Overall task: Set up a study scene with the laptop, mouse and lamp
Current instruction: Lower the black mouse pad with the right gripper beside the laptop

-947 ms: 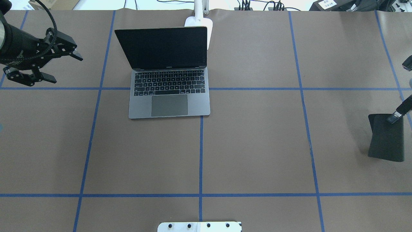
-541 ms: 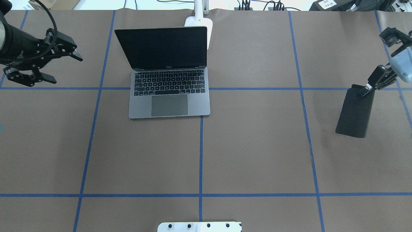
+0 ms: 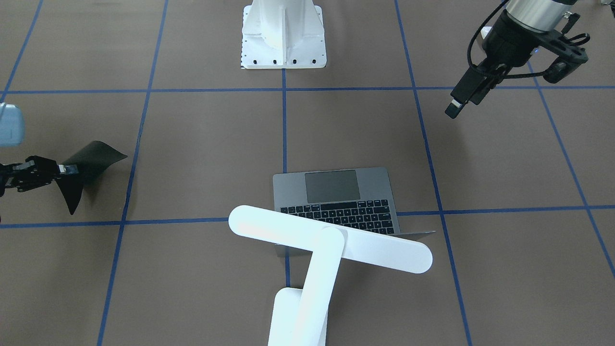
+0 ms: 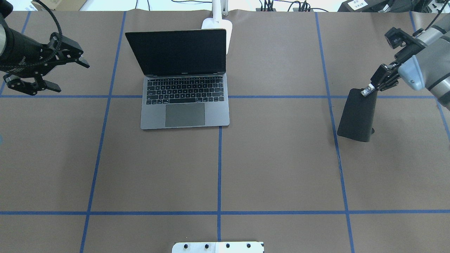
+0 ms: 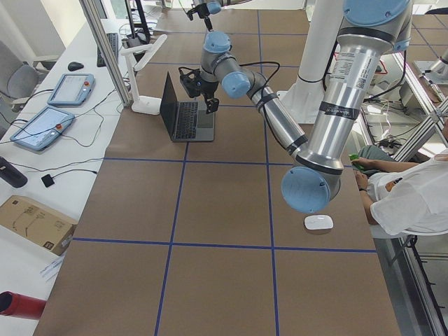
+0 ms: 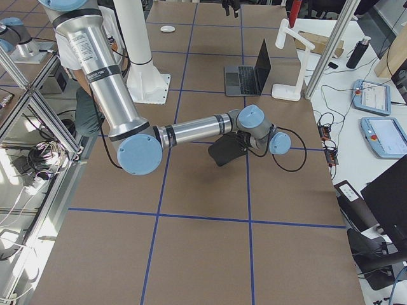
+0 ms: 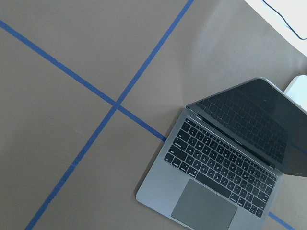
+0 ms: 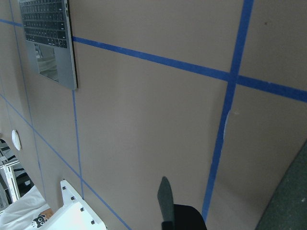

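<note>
Laptop (image 4: 184,102) is seen open on the brown table (image 4: 281,158), left of centre in the overhead view, screen dark, keyboard toward the robot. The lamp (image 3: 331,240) is stood just behind the screen, its bar head raised above the lid. So 2 of 3 items are judged placed.

The mouse (image 5: 318,222) is not: it is found near the table edge on the robot's side, by the left arm's elbow in the side view, well apart from the laptop.

A black mat (image 4: 357,116) is pinched by its top edge in the right gripper (image 4: 367,92), fingers closed on it, the mat hanging curled. Whether its lower edge touches the table can't be told. It is prob. meant to be laid beside the laptop, w/ the mouse to be fetched after.

The left gripper (image 4: 69,76) is held wide open, nothing in it, above the table to the laptop's left.

Counted: 1 laptop, 1 lamp, 1 mouse, 1 mat, 2 grippers.
</note>
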`<state>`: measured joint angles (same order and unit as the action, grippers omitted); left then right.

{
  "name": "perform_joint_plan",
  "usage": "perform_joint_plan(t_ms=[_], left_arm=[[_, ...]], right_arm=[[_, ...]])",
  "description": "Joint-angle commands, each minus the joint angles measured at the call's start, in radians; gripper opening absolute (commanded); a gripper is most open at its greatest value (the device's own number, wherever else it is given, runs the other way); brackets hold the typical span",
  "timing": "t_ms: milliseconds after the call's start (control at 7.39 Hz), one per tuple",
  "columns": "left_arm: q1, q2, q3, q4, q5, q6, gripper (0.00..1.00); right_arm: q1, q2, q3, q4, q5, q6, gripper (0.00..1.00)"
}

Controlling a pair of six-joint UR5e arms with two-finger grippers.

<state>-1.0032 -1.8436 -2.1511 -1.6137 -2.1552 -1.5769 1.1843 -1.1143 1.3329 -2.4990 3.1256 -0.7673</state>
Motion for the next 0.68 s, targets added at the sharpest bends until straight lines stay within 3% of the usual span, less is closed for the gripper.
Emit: perform_joint_plan(t_ms=[0,271,541], left_arm=[[-0.002,0.001,0.000,0.000,0.000,0.000,0.95],[0.000,0.000,0.002,0.000,0.000,0.000,0.95],[0.000,-0.002,0.000,0.000,0.000,0.000,0.95]], right_arm=[[-0.050,0.071,-0.040,0.012,0.057,0.056,0.00],[-0.113,0.127,-0.146,0.099,0.110,0.054,0.00],[-0.155,0.201,-0.210,0.106,0.161,0.056,0.00]])
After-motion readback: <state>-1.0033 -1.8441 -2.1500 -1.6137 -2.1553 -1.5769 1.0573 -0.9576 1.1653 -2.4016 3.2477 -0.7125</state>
